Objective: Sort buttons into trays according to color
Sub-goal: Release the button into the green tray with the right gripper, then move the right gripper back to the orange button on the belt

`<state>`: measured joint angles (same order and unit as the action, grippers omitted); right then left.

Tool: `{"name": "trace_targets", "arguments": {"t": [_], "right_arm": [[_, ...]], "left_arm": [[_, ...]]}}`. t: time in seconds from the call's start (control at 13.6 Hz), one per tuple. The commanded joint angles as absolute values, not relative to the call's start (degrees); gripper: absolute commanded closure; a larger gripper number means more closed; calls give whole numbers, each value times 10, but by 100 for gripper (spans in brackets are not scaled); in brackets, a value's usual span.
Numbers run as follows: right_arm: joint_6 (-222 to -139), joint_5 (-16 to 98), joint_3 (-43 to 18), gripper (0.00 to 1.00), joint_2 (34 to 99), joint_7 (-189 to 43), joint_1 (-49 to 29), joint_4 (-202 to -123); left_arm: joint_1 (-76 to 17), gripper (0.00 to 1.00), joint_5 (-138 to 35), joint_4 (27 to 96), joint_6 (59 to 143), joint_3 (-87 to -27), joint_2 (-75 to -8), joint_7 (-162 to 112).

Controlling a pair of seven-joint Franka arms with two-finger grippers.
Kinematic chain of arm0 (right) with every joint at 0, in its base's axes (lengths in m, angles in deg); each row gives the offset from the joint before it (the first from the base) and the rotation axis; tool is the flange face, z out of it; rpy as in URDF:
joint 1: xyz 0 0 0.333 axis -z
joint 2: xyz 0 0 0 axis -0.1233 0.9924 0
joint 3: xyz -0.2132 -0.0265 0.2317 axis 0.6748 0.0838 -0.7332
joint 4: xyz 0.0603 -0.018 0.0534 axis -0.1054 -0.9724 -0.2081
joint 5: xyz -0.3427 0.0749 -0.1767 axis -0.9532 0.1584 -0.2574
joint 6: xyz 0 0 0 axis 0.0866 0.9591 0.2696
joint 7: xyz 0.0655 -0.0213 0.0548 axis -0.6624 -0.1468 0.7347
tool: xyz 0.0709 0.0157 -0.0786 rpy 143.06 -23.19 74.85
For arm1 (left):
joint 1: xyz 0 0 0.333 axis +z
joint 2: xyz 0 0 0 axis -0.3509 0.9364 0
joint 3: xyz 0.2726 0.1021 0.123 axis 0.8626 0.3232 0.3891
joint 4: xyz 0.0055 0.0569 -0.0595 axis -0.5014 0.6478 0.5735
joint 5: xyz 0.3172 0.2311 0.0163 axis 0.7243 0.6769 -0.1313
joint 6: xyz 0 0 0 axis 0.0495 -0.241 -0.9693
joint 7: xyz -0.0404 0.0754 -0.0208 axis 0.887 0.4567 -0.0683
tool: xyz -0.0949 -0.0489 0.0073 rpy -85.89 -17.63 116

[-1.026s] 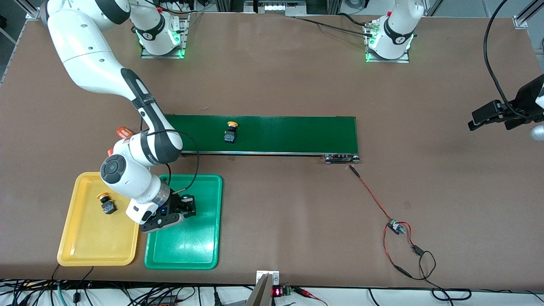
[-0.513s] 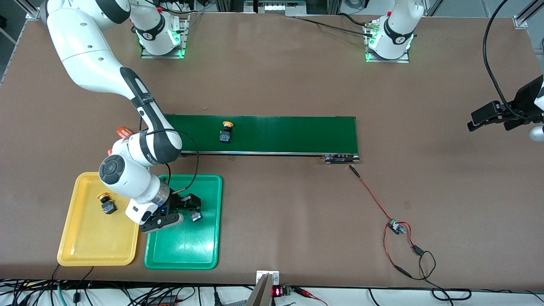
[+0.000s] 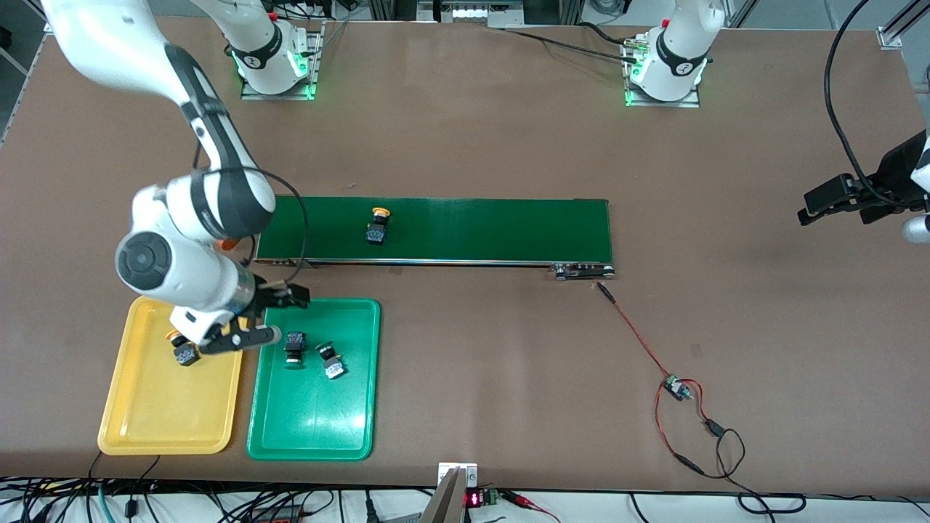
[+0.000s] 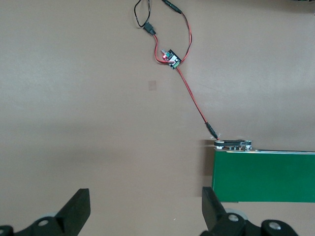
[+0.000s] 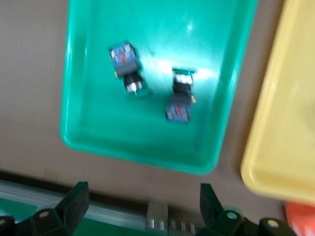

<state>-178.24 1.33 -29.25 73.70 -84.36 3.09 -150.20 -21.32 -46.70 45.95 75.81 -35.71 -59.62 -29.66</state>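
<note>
Green tray (image 3: 314, 428) nearest camera, two green buttons (image 3: 294, 347) in it; yellow tray (image 3: 156, 425) alongside; my right gripper (image 3: 254, 316) over their shared edge, fingers apart, empty; last yellow button (image 3: 377, 226) on belt (image 3: 472, 229), two o'clock from gripper, body-to-cap axis across belt; left gripper (image 4: 145, 209) apart, waiting well off

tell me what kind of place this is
Probably a robotics lab bench set up for sorting tests: a long dark green flat conveyor belt on a brown table, a shallow green plastic tray beside a yellow plastic tray, and loose red wiring.
</note>
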Motion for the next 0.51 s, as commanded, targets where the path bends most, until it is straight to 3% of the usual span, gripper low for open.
{"name": "trace_targets", "arguments": {"t": [0.0,0.44], "right_arm": [[-1734,24,-286,0,635,-886,31,-1586],[-1731,24,-287,0,516,-964,35,-1702]], "left_arm": [[-212,0,-465,468,765,-359,-604,-310],[-212,0,-465,468,765,-357,-602,-310]]}}
